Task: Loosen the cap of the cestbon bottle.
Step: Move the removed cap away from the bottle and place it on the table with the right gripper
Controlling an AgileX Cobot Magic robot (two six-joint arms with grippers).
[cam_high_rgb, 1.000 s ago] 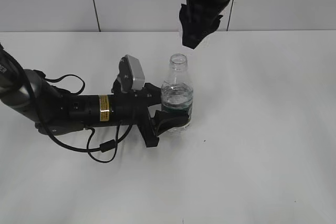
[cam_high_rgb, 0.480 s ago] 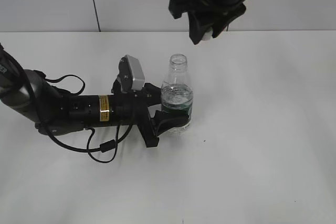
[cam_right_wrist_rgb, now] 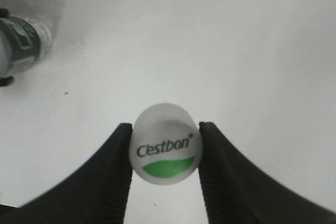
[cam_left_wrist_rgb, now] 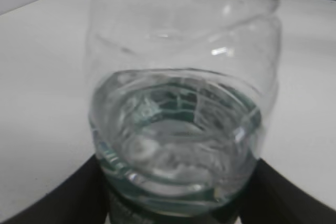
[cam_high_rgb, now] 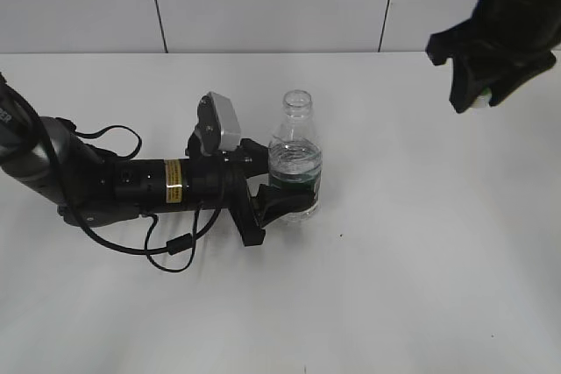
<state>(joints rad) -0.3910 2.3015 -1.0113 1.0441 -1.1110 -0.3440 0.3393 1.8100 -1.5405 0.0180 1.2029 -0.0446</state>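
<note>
The clear cestbon bottle stands upright mid-table, its neck open and capless, with water and a dark green label low on its body. My left gripper lies low on the table and is shut on the bottle's lower body; the left wrist view shows the bottle filling the frame between the dark jaws. My right gripper is high at the right, well away from the bottle, shut on the white cap with a green mark and lettering. The bottle shows at the far left of the right wrist view.
The white table runs to a pale panelled wall at the back. My left arm with its black cables lies across the table's left side.
My right gripper has moved with the cap from above the bottle's neck to the right side of the view. The left gripper and the bottle have stayed still.
</note>
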